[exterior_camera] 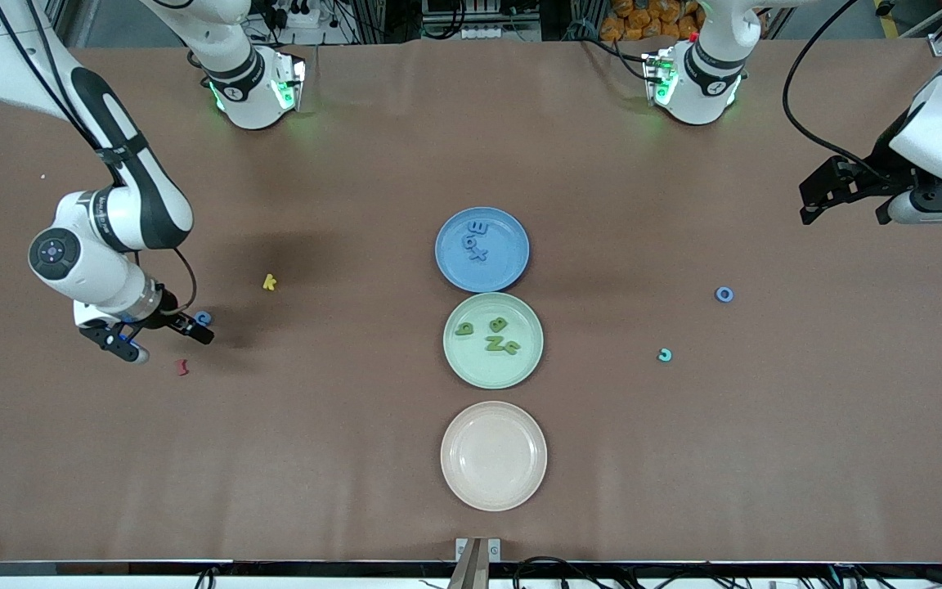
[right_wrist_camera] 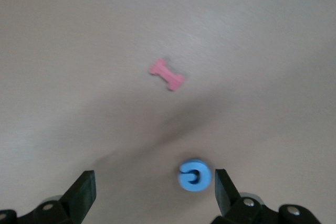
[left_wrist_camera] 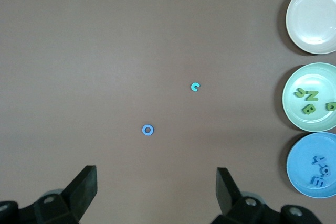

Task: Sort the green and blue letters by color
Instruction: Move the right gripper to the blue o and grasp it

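Note:
A blue plate [exterior_camera: 448, 270] holds several blue letters [exterior_camera: 477, 241]. The green plate [exterior_camera: 471, 364] beside it, nearer the front camera, holds several green letters [exterior_camera: 497, 335]. A blue round letter [right_wrist_camera: 194, 177] lies on the table toward the right arm's end. My right gripper [right_wrist_camera: 155, 182] is open and low around it, with the letter close to one finger [right_wrist_camera: 223, 190] and not gripped. A blue o [exterior_camera: 724, 294] and a teal c [exterior_camera: 665, 355] lie toward the left arm's end. My left gripper [exterior_camera: 843, 214] hangs open and empty, high over that end.
An empty beige plate [exterior_camera: 493, 455] sits nearest the front camera, in line with the other two. A yellow k [exterior_camera: 269, 282] and a dark red piece [exterior_camera: 183, 367] lie near the right gripper [exterior_camera: 170, 343].

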`<state>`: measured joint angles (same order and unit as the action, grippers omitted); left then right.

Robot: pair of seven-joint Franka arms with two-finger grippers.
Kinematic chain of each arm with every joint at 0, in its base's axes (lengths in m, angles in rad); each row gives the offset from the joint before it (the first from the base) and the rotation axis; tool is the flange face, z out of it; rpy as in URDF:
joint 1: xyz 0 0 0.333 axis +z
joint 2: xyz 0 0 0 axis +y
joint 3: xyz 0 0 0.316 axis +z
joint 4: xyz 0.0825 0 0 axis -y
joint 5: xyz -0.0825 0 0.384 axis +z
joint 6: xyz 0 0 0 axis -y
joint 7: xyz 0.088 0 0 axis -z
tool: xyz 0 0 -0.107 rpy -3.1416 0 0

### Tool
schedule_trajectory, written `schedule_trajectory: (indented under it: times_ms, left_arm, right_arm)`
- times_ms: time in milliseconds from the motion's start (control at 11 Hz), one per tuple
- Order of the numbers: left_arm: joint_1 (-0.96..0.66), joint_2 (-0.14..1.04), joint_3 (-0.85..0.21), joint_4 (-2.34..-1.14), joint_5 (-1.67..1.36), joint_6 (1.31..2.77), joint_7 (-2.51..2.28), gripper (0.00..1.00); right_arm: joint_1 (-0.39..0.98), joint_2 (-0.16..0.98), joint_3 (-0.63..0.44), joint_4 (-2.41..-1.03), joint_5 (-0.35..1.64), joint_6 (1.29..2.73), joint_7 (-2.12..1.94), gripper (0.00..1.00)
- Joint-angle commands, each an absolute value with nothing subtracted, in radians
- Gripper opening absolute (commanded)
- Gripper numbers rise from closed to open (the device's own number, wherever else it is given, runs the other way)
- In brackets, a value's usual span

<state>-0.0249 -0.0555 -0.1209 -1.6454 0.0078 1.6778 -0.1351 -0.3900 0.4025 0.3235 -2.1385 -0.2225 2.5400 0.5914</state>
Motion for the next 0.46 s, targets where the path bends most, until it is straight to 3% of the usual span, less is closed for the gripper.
schedule_trajectory:
  times_ms: [0, 365]
  left_arm:
    - [-0.037, -0.058, -0.103, -1.644, -0.011, 1.678, -0.112, 1.0]
    - [-0.041, -0.035, -0.112, -1.62, -0.003, 1.678, -0.112, 1.0]
  right_arm:
    - [-0.44, 0.345, 0.328, -2.218, -0.241, 2.56, 0.658, 1.0]
    - [-0.436, 0.348, 0.327, -2.267, -0.241, 2.615, 0.741, 1.0]
